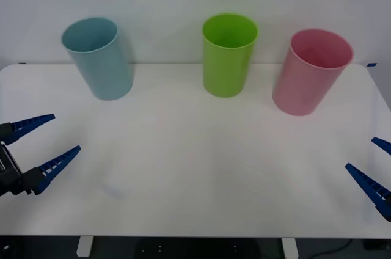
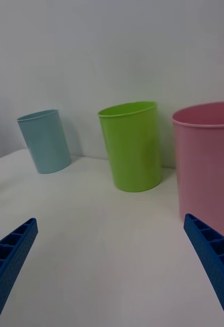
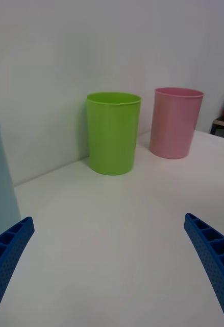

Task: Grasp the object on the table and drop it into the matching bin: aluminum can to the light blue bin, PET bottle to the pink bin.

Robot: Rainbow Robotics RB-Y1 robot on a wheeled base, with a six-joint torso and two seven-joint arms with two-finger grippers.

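Three bins stand in a row along the far side of the white tabletop [image 1: 195, 167]: the blue bin [image 1: 98, 57] on the robot's left, a green bin [image 1: 228, 54] in the middle, the pink bin [image 1: 313, 71] on the right. Both arms are raised at the near corners. The left claw [image 1: 46, 143] hangs well above the near left part of the tabletop with its blue fingers spread wide and nothing between them; the right claw [image 1: 374, 167] is at the near right edge, likewise released and empty. I can't find the can anywhere on the tabletop; it may already lie inside a bin, though the bin interiors I can see into look bare, so I cannot say where it is. The main risk from here, as I judge it, is a claw closing on nothing or reaching toward the wrong place because there is no target in sight. A second risk is a sweeping arm knocking a bin: they are tall and light-looking, and would likely tip easily. There is plenty of open room across the middle and near side of the tabletop, and wide gaps between the bins. The bins themselves stand near the far edge, so a push from the front could press one against the wall behind.
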